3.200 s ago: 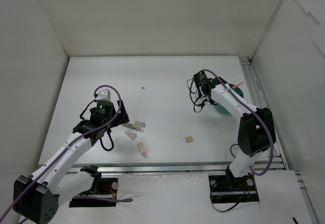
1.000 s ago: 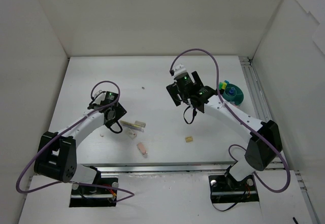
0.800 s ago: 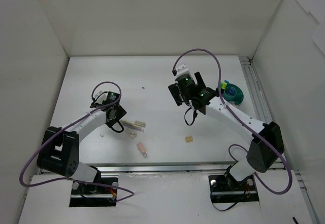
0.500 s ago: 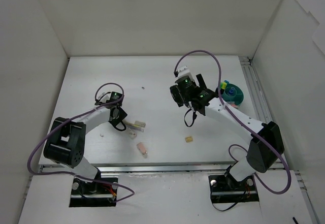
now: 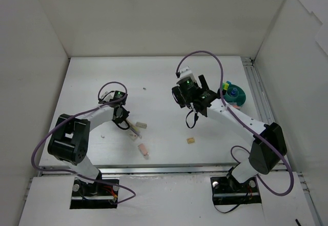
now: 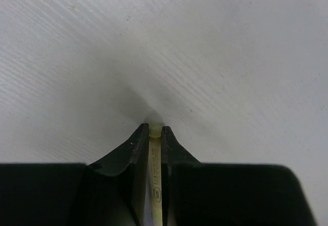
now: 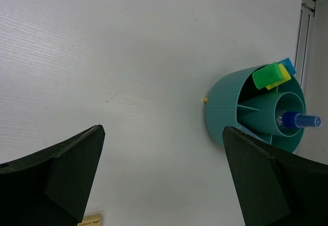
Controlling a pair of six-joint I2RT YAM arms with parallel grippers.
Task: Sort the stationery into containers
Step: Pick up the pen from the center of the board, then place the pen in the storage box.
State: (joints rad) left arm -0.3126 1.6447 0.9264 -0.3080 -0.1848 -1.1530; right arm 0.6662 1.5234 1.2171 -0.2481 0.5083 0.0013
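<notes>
One white table fills the top view. Just right of centre there, my right fingers hang spread wide with nothing between them. Left of centre, my left fingers are pinching one beige stick lengthwise, its tip poking out against the table.

One teal tub stands at the right edge of the top view, well apart from both sets of fingers. It is split into a round middle cup and outer sections. One outer section, at the upper right of my right wrist view, holds three highlighters: one green cap, one yellow cap and one blue cap. The middle cup holds one blue-capped pen.

Several more things lie loose at lower centre of the top view. A purple-grey pen and a short beige block are just beside my left fingers. A pink eraser lies below them, one piece or two I cannot tell. One tan cube sits further right.
</notes>
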